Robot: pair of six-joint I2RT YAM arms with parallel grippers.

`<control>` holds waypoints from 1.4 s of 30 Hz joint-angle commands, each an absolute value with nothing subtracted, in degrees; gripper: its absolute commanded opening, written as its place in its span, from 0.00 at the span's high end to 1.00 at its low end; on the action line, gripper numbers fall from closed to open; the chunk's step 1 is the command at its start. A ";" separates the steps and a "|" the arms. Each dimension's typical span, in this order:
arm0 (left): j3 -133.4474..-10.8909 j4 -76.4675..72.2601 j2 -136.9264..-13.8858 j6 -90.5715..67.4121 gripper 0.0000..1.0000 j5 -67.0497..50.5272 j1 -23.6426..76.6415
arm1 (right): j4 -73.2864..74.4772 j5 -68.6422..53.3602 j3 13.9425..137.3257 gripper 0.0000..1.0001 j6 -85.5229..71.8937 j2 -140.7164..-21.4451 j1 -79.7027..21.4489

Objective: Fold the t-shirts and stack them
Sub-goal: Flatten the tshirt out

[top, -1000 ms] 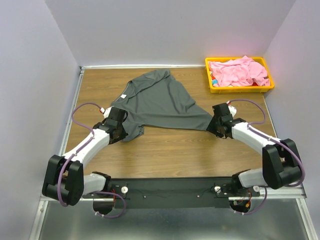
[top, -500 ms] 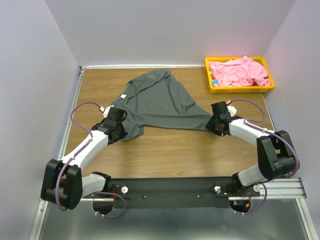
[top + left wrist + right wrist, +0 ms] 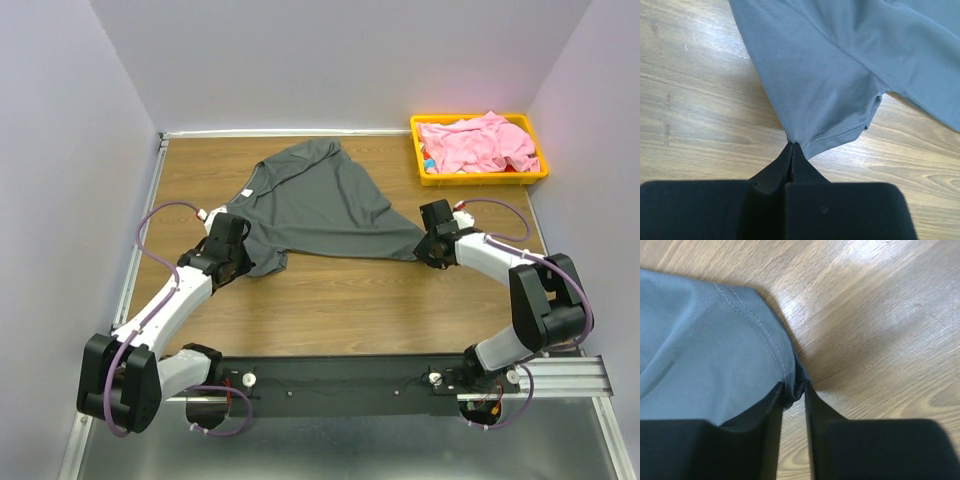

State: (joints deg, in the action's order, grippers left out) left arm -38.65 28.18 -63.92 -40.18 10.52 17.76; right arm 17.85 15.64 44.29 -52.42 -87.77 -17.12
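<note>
The dark charcoal grey t-shirt [image 3: 320, 205] lies spread and rumpled on the wooden table. My left gripper [image 3: 240, 265] is shut on its near left corner, and the left wrist view shows the fingertips [image 3: 792, 145] pinching the hemmed edge of the shirt [image 3: 840, 75]. My right gripper [image 3: 423, 250] is closing on the shirt's near right corner. In the right wrist view a bunched fold of the hem [image 3: 705, 350] sits between its fingers [image 3: 794, 390]. The light pink t-shirt [image 3: 478, 142] lies crumpled in the tray at the back right.
The yellow plastic tray [image 3: 480, 181] stands at the back right corner, against the right wall. Grey walls close in the table on the left, back and right. Bare wood [image 3: 340, 300] lies between the shirt and the arm bases.
The left gripper has kept its hold and the right gripper has partly closed. The right arm's elbow has swung inward. The grey shirt has barely moved.
</note>
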 commanded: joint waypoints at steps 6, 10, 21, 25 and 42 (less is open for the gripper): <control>-38.41 26.19 -61.70 -37.71 1.00 8.09 17.49 | 24.87 20.92 43.86 0.85 -54.49 -89.21 -16.70; -39.02 26.10 -60.74 -36.74 1.00 7.39 16.35 | 26.45 21.88 44.12 0.97 -53.97 -87.28 -16.70; -60.35 28.90 -67.31 -32.87 1.00 15.45 8.28 | 31.45 24.70 65.27 0.99 -38.96 -85.86 -16.26; -77.08 29.71 -73.30 -30.23 1.00 19.24 4.75 | 32.34 25.49 81.44 0.99 -32.79 -89.29 -15.29; -115.76 16.09 -66.30 -9.77 1.00 16.89 -3.16 | 31.12 16.18 105.75 0.99 -9.07 -75.96 -14.33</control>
State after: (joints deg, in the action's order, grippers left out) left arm -115.61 23.07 -74.22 -17.28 15.46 -1.39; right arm 29.61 16.73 109.62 -17.93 -84.53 -15.75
